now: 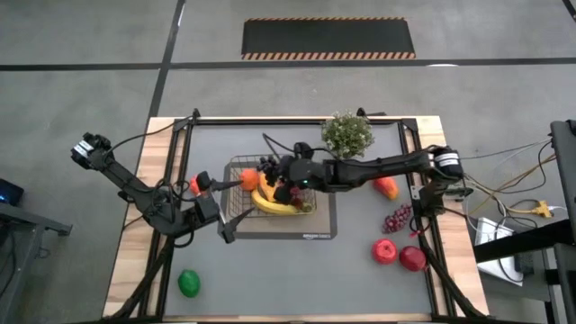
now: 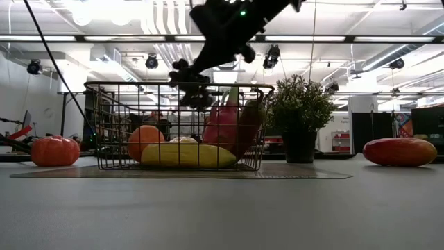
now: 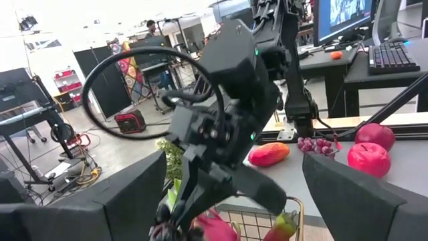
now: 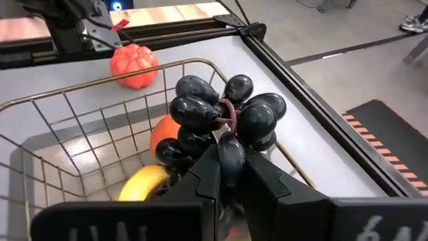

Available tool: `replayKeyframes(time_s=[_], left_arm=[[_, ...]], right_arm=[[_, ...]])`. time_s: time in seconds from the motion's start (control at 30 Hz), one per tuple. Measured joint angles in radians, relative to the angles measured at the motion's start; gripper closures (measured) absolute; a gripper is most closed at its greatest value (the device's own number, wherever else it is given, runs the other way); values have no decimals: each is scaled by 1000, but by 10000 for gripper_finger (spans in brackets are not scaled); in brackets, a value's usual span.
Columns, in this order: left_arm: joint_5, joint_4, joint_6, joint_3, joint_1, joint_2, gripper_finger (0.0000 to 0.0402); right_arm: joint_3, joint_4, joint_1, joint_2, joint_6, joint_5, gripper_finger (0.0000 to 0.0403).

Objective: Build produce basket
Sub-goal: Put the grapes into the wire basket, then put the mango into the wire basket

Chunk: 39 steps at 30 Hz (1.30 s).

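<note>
The wire basket (image 1: 236, 171) stands on a dark mat mid-table and holds a banana (image 1: 274, 205), an orange (image 1: 247, 180) and a pink dragon fruit (image 2: 220, 125). My right gripper (image 1: 274, 171) reaches in from the table's right and is shut on a bunch of dark grapes (image 4: 224, 110) over the basket. My left gripper (image 1: 223, 227) waits open by the basket's near left corner. On the table lie a red pepper (image 1: 193, 186), a mango (image 1: 386, 187), reddish grapes (image 1: 396, 219), two red apples (image 1: 384, 250) and a lime (image 1: 189, 283). My right gripper pinches the dark grape bunch between its two fingers (image 4: 207, 177) at the bunch's end nearest the wrist (image 4: 231, 155). The fingers slant down from the table's right. The bunch sticks out beyond the fingertips, lifted clear at about the height of the basket's rim (image 2: 191, 83).
A potted plant (image 1: 346, 135) stands beyond the basket's far right corner, close to my right arm. The dark mat (image 1: 310, 236) shows at the basket's near side. A raised frame runs along the table's edges (image 1: 423, 225). People and desks show in the room beyond.
</note>
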Motion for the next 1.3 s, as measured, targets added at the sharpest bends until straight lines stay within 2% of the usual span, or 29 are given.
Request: replayKeyframes(time_s=[0.27, 0.5, 1.03, 1.3], left_arm=[[0, -8, 0, 0, 0, 0, 70], [0, -8, 0, -2, 0, 0, 70], [-1, -9, -1, -2, 0, 0, 70], [-1, -11, -1, -2, 0, 0, 70]], right_arm=[[85, -13, -4, 97, -31, 8, 372], [94, -55, -18, 113, 2, 9, 362], [93, -88, -33, 113, 25, 11, 216], [118, -101, -31, 105, 16, 8, 184]])
